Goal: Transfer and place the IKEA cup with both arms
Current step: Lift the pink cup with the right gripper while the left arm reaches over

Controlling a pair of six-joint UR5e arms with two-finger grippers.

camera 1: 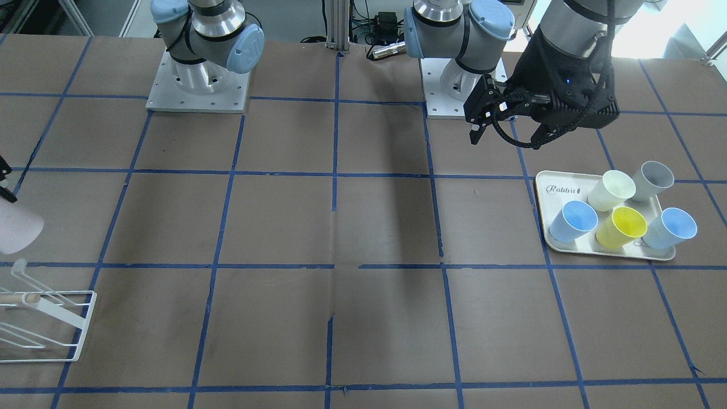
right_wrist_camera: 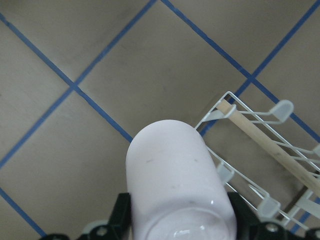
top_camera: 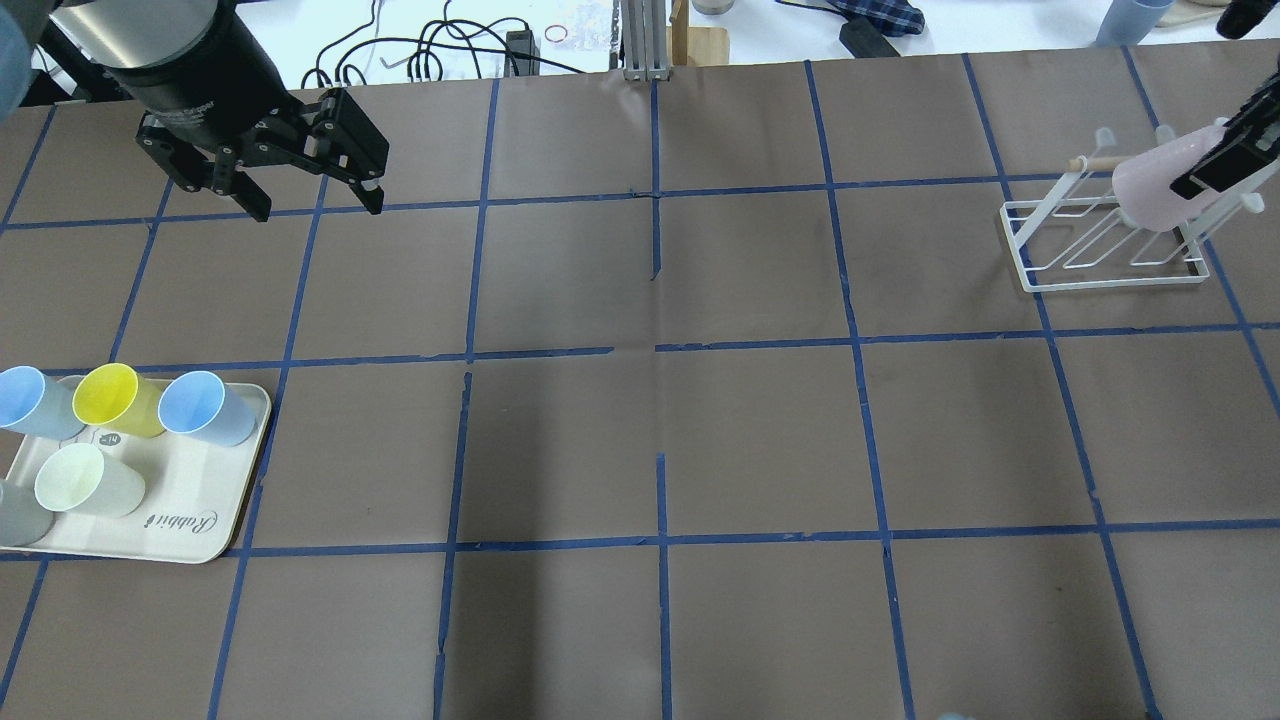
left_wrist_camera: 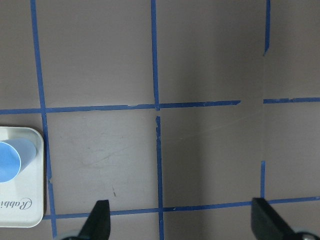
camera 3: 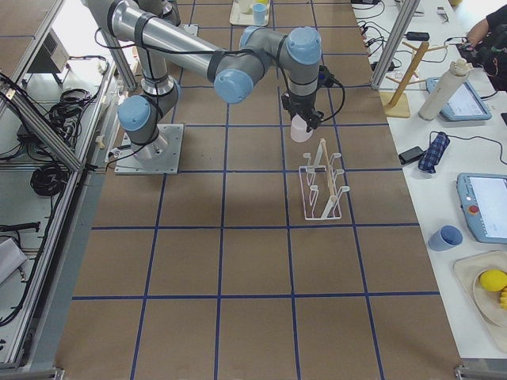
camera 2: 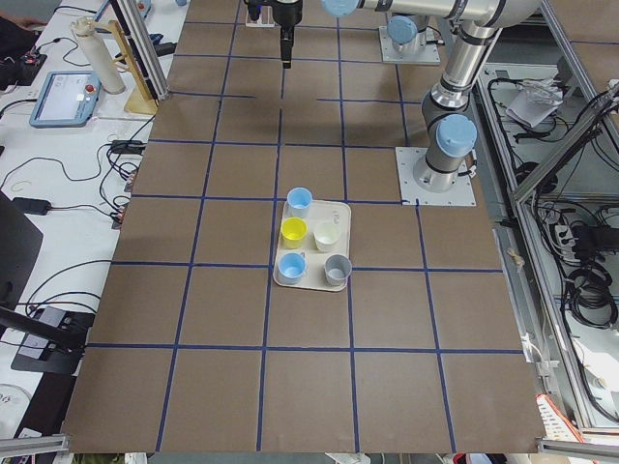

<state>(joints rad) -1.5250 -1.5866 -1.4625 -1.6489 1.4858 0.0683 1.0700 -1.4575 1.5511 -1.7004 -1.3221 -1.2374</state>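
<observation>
Pale pink IKEA cup (right_wrist_camera: 170, 170), tapered, smooth, clamped in right gripper (right_wrist_camera: 180, 222)

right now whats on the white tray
Five cups sit on the tray: two light blue cups, a yellow cup, a pale cream-green cup and a grey cup. They hide the tray surface beneath them.

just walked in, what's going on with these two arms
The right gripper is shut on a pink cup, holding it in the air beside the end of the white wire rack, just lifted off it. The left gripper is open and empty, hovering over the table, away from the tray where five other cups stand.
</observation>
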